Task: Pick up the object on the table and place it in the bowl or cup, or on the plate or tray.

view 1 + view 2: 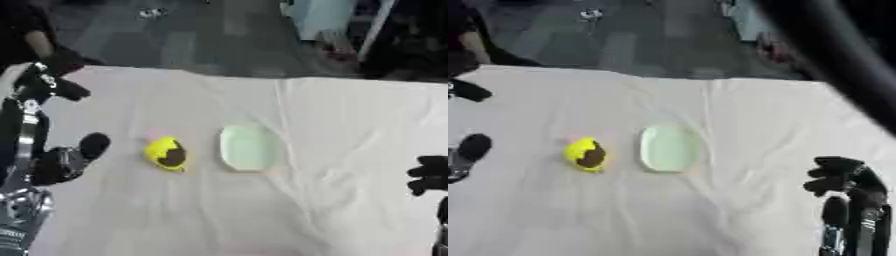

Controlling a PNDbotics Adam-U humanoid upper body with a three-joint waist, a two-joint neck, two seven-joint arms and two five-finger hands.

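— White-clothed table (350, 115), mid-surface: yellow-and-brown object (166, 153) lying just beside pale green plate (249, 148).
— Left hand (66, 162) curled, empty, near left edge; right hand (842, 180) curled, empty, near right edge.

- Both eye views look steeply down from the robot's head onto the white table (350, 125), facing the far floor.
- They share the plate (668, 148) and yellow object (165, 152).

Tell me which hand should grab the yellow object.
Left, probably. The left hand sits beside the yellow object; the right hand is across the pale green plate, farther off.
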